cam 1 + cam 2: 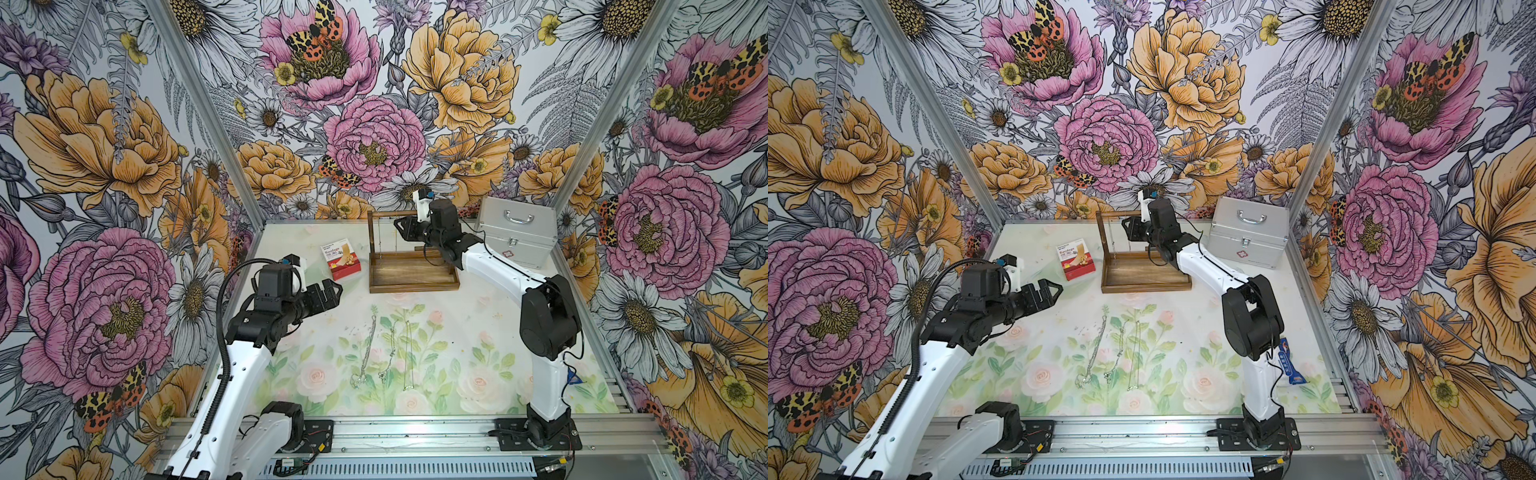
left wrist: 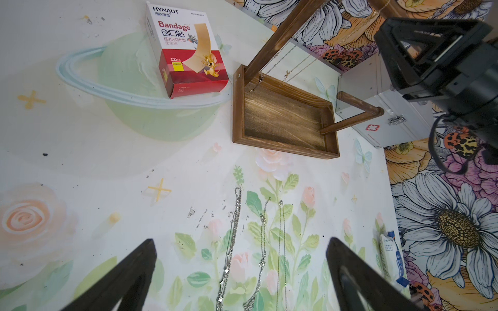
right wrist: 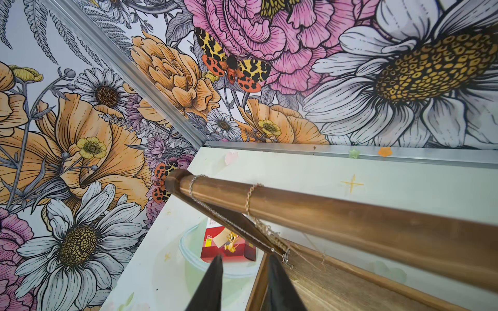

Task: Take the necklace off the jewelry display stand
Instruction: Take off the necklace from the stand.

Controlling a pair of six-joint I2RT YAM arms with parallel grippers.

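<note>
The dark wooden jewelry display stand (image 1: 411, 276) (image 1: 1144, 280) stands at the back of the table. Two necklaces hang from its top rod (image 3: 336, 212): a silver chain (image 3: 194, 183) near the rod's end and a gold chain (image 3: 250, 195) beside it. Both also show in the left wrist view, the silver chain (image 2: 275, 63) and the gold chain (image 2: 300, 67). My right gripper (image 1: 401, 228) (image 3: 245, 258) sits just under the rod by these chains, jaws a little apart with nothing between them. One of its fingers (image 3: 275, 272) is next to the silver pendant. My left gripper (image 1: 328, 291) (image 2: 241, 242) hovers wide open and holds nothing.
Three silver necklaces (image 1: 368, 345) (image 2: 231, 242) lie stretched out on the floral mat in front of the stand. A red bandage box (image 1: 340, 257) sits left of the stand, and a silver metal case (image 1: 515, 237) stands at the back right. A blue-white packet (image 1: 1293, 365) lies at the right edge.
</note>
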